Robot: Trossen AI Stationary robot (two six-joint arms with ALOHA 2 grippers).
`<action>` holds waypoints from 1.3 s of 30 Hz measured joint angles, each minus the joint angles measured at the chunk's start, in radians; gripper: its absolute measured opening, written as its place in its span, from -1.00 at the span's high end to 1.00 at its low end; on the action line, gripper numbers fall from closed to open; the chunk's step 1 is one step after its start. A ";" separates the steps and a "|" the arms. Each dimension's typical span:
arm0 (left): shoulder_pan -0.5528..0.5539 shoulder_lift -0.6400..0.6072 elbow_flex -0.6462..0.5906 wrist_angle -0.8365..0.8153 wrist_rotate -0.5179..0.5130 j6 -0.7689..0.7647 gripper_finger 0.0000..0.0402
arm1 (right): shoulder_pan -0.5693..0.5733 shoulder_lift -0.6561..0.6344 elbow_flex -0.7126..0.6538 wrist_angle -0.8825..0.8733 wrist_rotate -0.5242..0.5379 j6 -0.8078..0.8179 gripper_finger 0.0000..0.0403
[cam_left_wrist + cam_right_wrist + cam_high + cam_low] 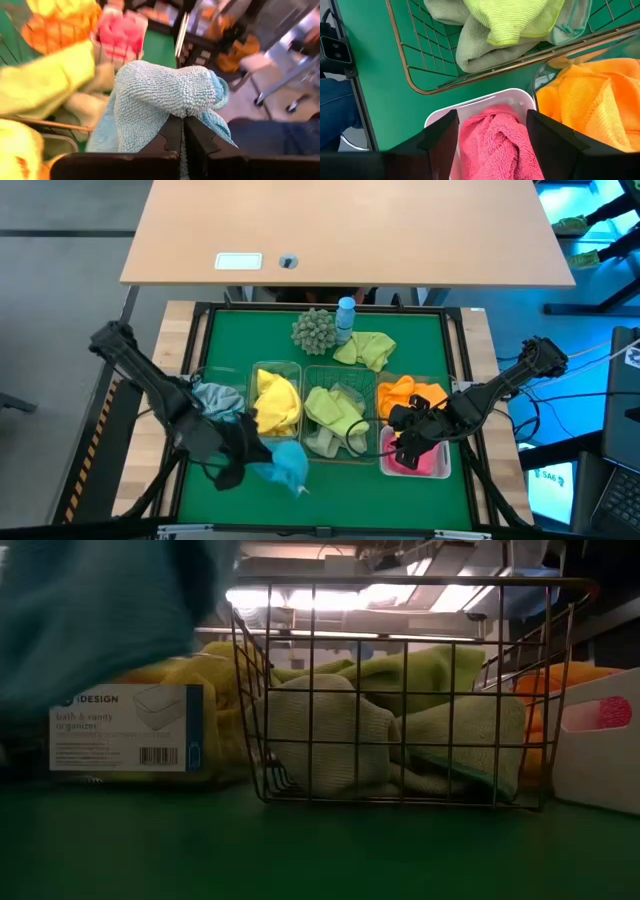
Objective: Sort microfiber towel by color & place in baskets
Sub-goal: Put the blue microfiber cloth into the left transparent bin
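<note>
Left tool [182, 122] clamped on blue towel [165, 95], right tool [490, 132] spread above pink towel [495, 145]

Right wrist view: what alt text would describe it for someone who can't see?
The open right gripper hovers over a pink towel in a white bin. Beside it lie an orange towel and a wire basket of green towels.

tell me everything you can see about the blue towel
The blue towel is light blue looped microfiber, bunched and folded over itself. The left gripper has its fingers shut on a fold of it. In the high view it hangs crumpled over the green mat's near edge, beside the yellow towel's clear bin, in no basket yet.
</note>
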 joint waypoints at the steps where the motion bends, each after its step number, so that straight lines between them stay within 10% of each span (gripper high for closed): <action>1: 0.000 -0.028 0.000 -0.004 -0.010 0.001 1.00 | 0.000 0.000 0.000 0.000 0.000 0.000 -0.15; 25: 0.000 -0.688 0.001 -0.336 -0.089 -0.281 1.00 | 0.000 0.000 0.000 0.000 0.000 0.000 -0.15; 39: 0.000 -0.871 0.002 -0.645 -0.016 -0.525 1.00 | 0.000 0.000 0.000 0.000 0.001 0.000 -0.15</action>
